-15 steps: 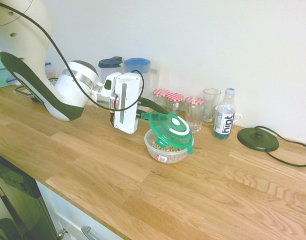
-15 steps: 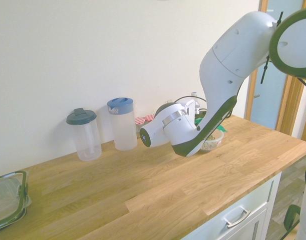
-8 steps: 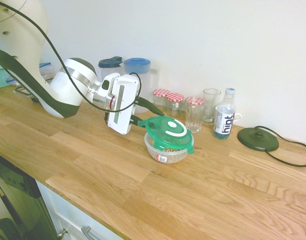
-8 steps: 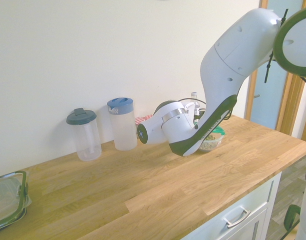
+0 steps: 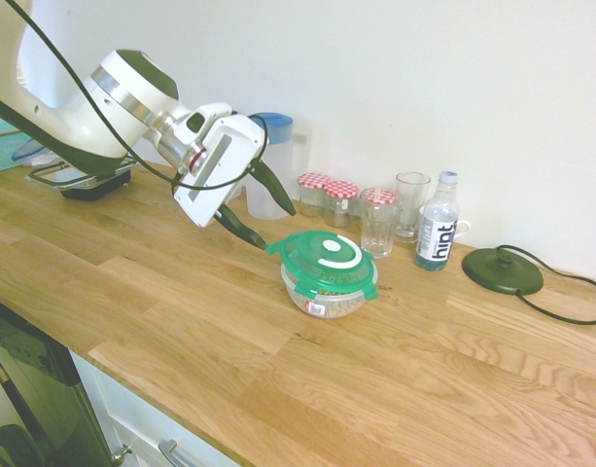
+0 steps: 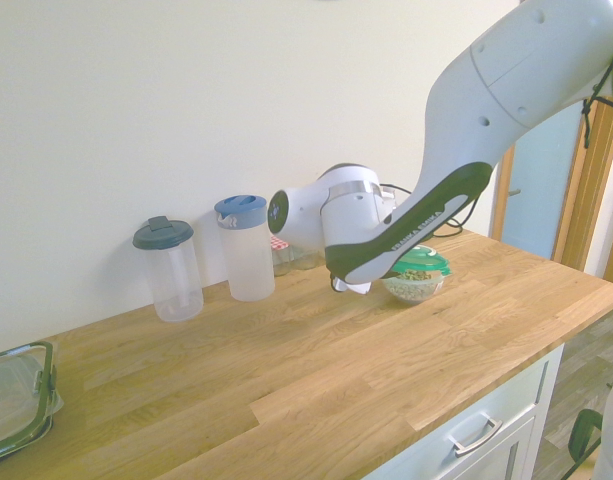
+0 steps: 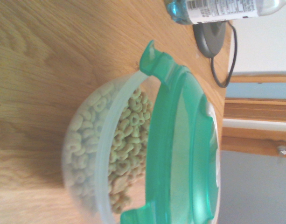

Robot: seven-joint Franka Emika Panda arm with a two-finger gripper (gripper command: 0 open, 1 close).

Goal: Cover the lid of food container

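Note:
The green lid lies tilted on top of the food container, a small clear tub with cereal rings showing through its side. My gripper hangs open just to the left of the lid and a little above it, with nothing between its dark fingers. From the other side, the lid and tub peek out behind the arm, which hides the gripper. The wrist view shows the lid on the container from close by.
Along the wall stand a blue-lidded jug, red-checked jars, two glasses, a water bottle and a black round base. A dark-lidded jug and a rectangular container sit further along the wooden counter.
The gripper opened and let go of the lid, then drew back up and away from it. The lid came down lower on the container but is still tilted.

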